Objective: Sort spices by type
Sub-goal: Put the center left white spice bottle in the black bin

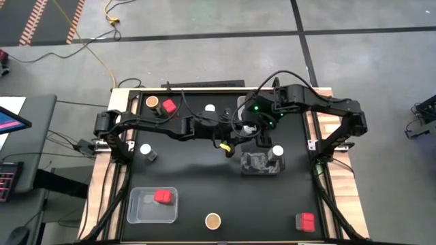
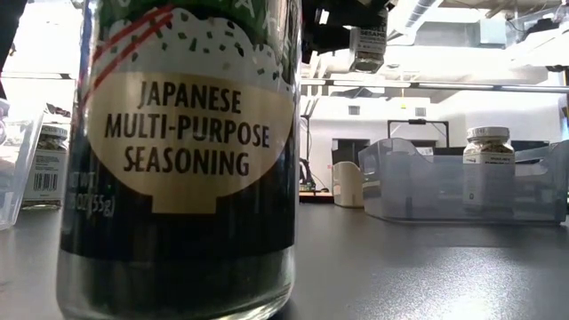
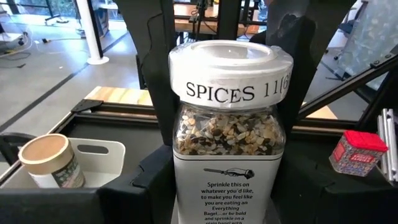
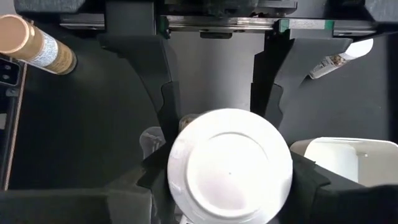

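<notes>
Left gripper [image 3: 227,205]: jaws clamp white-lidded jar [image 3: 229,134], centre frame.
Right gripper [image 4: 214,106]: jaws straddle white lid [image 4: 230,165]; closed or not, cannot tell.
Tip: square jaws before squeezing.

Bare table [image 1: 204,184] lies open mid-front, while the clear bin [image 1: 261,165] crowds the right gripper [image 1: 262,141].

A black tabletop [image 1: 204,190] is bordered by a wooden frame [image 1: 340,197]. A clear tray [image 1: 136,211] is set near its front left corner, and a darker clear tray [image 1: 253,165] lies right of the middle. A yellow cable [image 1: 95,47] is run across the grey floor [image 1: 204,61] behind. Part of a screen [image 1: 10,121] is seen at the left edge.
</notes>
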